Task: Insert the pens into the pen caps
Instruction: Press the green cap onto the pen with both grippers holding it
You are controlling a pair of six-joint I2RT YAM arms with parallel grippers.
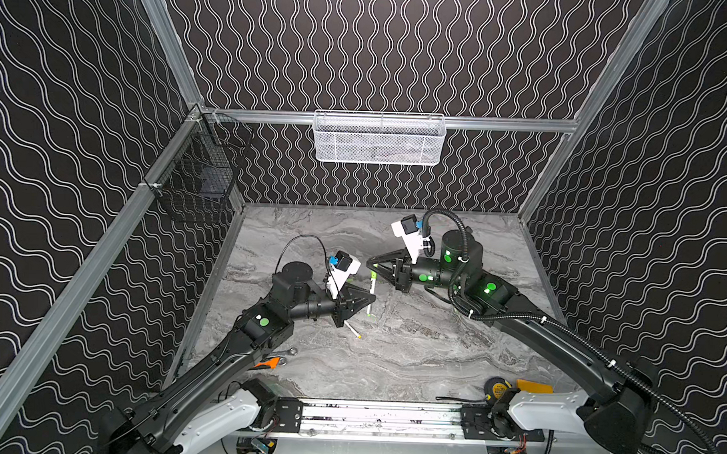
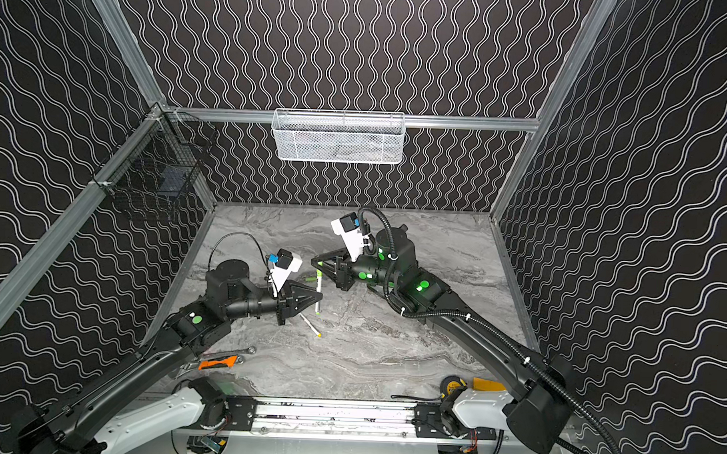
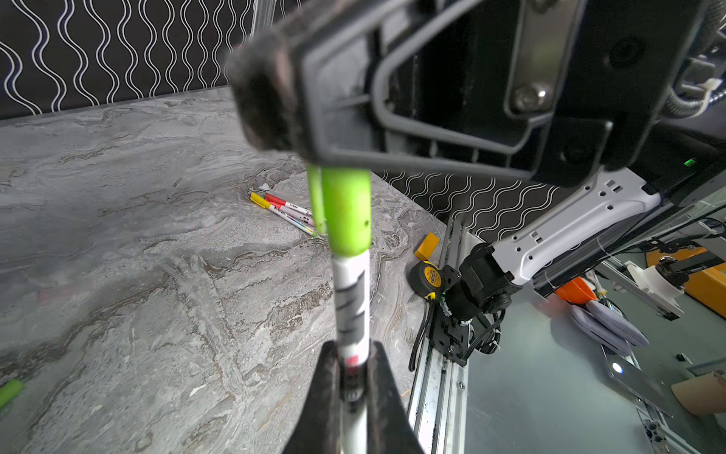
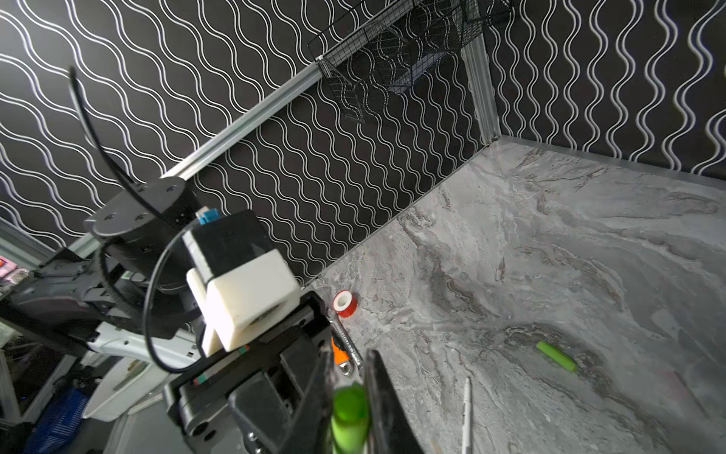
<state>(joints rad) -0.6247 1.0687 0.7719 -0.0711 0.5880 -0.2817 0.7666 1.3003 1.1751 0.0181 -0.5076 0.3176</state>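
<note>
Gripping the white barrel of a pen (image 3: pixel 351 298), the left gripper (image 3: pixel 351 353) is closed firmly on it. The right gripper (image 4: pixel 349 377) is clamped on the green cap (image 3: pixel 347 212), which sits over the pen's far end, at 12 o'clock from the left gripper in both top views. A yellow-tipped pen (image 1: pixel 354 331) lies on the table (image 1: pixel 411 354) at 7 o'clock from the left gripper. A loose cap (image 4: pixel 556 355), also green, lies on the table nearby.

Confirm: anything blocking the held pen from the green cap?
Nothing visible. The left gripper holds the pen, the right gripper is shut on the green cap, and in the left wrist view the cap already sits over the barrel end.
</note>
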